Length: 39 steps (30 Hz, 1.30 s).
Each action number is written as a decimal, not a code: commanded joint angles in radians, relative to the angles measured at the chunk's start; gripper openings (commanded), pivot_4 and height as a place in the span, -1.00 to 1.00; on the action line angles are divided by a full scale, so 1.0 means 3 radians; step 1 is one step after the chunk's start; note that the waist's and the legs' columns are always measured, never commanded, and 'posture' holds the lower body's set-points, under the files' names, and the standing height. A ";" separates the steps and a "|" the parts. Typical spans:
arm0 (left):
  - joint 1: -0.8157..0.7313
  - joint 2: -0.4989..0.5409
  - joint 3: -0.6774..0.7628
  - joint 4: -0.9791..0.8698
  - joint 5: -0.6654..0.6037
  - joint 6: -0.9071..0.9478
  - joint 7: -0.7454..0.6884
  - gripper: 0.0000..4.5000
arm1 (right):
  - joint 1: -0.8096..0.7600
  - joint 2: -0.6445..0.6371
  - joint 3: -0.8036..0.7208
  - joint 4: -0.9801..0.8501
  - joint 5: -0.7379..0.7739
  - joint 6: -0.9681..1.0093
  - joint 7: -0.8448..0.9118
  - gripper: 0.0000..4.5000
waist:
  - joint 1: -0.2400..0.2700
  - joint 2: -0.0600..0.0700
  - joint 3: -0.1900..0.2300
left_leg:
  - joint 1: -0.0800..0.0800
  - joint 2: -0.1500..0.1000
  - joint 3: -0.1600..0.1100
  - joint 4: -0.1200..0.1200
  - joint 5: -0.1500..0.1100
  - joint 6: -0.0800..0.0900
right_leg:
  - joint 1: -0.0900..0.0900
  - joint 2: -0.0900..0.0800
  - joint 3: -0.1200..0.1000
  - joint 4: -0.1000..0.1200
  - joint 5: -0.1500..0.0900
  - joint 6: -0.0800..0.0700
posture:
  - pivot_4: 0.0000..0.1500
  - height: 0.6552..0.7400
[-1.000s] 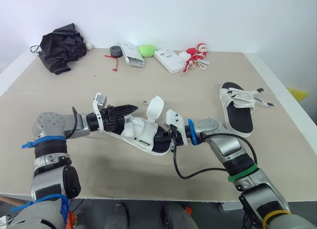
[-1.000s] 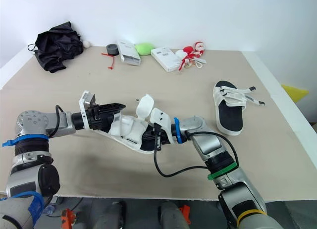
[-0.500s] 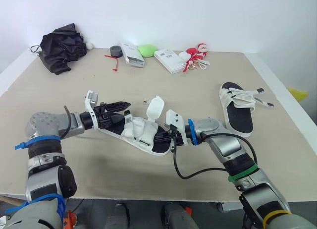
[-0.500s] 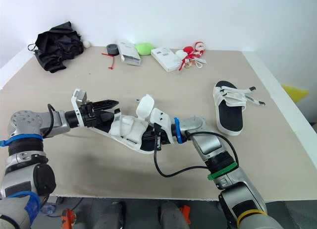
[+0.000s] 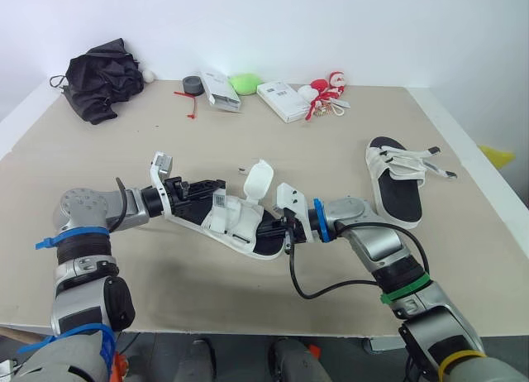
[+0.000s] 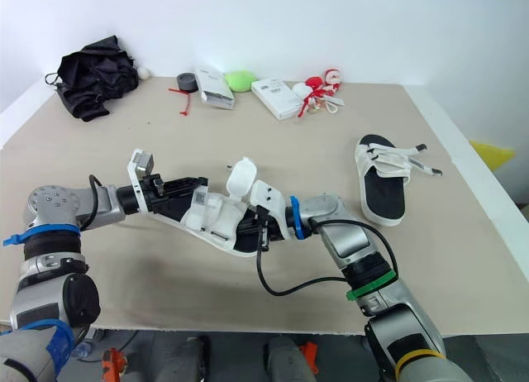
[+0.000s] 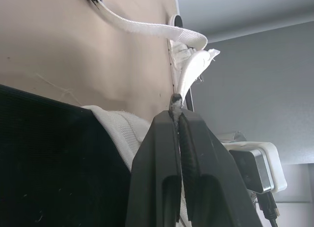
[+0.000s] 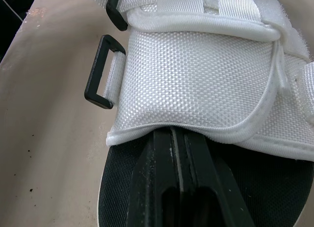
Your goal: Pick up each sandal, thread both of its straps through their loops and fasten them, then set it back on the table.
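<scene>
**Left claw pinching the near sandal's strap**

The near sandal (image 5: 240, 225), with a black footbed and a coarse white woven upper (image 8: 196, 79), lies mid-surface (image 5: 331, 150). The left claw (image 7: 176, 101) is pressed together on a flat white strap (image 7: 189, 74). The right claw (image 8: 172, 133) is shut, tucked under the upper's hem beside a rectangular black loop (image 8: 100, 72). The second sandal (image 5: 397, 179) rests well apart to the right. Crumpled black fabric (image 5: 103, 80) and white boxes (image 5: 285, 101) line the far edge.

You're looking at a lab-style test bench: a plain beige table (image 5: 124, 258) against a bare white wall (image 5: 347, 26). Loose props line the back edge: black cloth (image 5: 103, 80), tape roll (image 5: 193, 86), white boxes (image 5: 281, 101), green lump (image 5: 245, 84), red-white toy (image 5: 324, 88).
</scene>
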 commanded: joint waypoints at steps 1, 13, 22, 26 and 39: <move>-0.0050 0.0070 -0.0040 -0.0244 -0.0072 -0.0019 -0.0151 -0.96 | 0.0107 -0.0034 0.0134 0.0111 -0.0098 0.0094 0.0014 -1.00 | 0.0000 0.0000 0.0000 | 0.0000 0.0000 0.0000 0.0000 0.0000 0.0000 | 0.0000 0.0000 0.0000 0.0000 0.0000 0.0000 | 1.00 0.95; -0.0308 0.0344 -0.0762 -0.0683 -0.0150 -0.0148 -0.1127 -0.96 | 0.0047 -0.0002 0.0126 0.0165 -0.0103 0.0084 0.0023 -1.00 | -0.0004 -0.0001 0.0001 | -0.0002 0.0000 0.0000 0.0000 -0.0001 -0.0002 | -0.0002 0.0000 0.0000 -0.0001 -0.0001 -0.0001 | 1.00 0.95; -0.0676 0.0199 -0.1274 0.0553 0.0648 -0.1009 -0.1382 -0.96 | 0.0089 -0.0005 0.0109 0.0111 -0.0095 0.0112 0.0001 -1.00 | -0.0002 0.0000 0.0002 | -0.0005 0.0000 0.0001 -0.0001 -0.0001 -0.0002 | -0.0006 0.0001 0.0000 -0.0002 -0.0002 -0.0001 | 1.00 0.95; -0.0881 0.0100 -0.1379 0.1077 0.0944 -0.1325 -0.1527 -0.96 | 0.0120 -0.0005 0.0104 0.0070 -0.0095 0.0134 -0.0013 -1.00 | -0.0002 0.0000 0.0002 | -0.0006 0.0000 0.0001 -0.0001 -0.0001 -0.0002 | -0.0006 0.0001 0.0000 -0.0003 -0.0002 -0.0001 | 1.00 0.95; -0.0915 0.0052 -0.1633 0.1596 0.1653 -0.1745 -0.1835 -0.96 | 0.0176 -0.0023 0.0100 -0.0011 -0.0086 0.0178 -0.0033 -1.00 | -0.0005 0.0000 0.0002 | -0.0012 0.0000 0.0000 -0.0002 -0.0001 -0.0001 | -0.0011 0.0001 -0.0001 -0.0003 -0.0003 0.0000 | 1.00 0.95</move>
